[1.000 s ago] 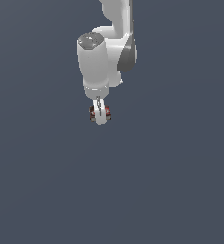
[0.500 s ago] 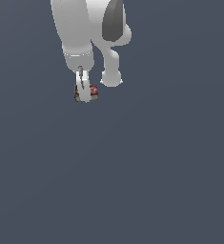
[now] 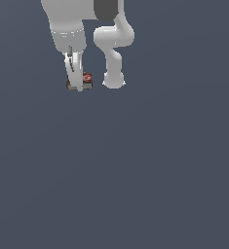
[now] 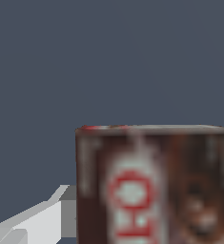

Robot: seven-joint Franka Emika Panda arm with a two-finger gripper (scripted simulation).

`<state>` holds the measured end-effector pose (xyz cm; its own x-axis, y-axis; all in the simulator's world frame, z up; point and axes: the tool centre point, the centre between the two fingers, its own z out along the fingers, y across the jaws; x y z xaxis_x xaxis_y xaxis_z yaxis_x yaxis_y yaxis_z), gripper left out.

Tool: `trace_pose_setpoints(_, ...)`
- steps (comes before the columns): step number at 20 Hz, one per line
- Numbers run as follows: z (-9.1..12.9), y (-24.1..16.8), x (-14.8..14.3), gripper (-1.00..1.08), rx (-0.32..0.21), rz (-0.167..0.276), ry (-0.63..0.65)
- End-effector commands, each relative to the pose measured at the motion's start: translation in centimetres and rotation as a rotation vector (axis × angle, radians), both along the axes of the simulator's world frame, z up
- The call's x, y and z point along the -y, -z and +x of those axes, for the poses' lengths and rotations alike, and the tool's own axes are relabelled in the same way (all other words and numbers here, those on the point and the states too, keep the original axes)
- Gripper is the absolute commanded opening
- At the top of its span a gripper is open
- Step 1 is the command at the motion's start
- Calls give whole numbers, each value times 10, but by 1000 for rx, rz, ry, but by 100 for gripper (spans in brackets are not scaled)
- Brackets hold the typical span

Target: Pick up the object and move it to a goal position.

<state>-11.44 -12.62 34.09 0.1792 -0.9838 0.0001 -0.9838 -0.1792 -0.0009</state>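
Observation:
The object is a small flat dark-brown box (image 3: 86, 80) with a red-and-white label. My white gripper (image 3: 77, 86) is shut on the box and holds it in the air, at the upper left of the exterior view. In the wrist view the box (image 4: 154, 186) fills the near field, label facing the camera, with one grey-white finger (image 4: 42, 219) beside it. The other finger is hidden behind the box.
The arm's white links and its rounded elbow (image 3: 113, 48) hang just to the exterior view's right of the gripper. Everything else is a plain dark grey-blue ground (image 3: 135, 185).
The arm has swung toward the exterior view's left and upward with the box in its grip, and looms larger. The grip on the box has stayed the same.

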Motion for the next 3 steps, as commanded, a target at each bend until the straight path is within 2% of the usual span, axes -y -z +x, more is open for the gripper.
trace_pose_setpoints(1,-1,-5,2,-100,-1,0,-1)
trace_pose_setpoints(3,-2,-6,3,-100,-1,0,-1)
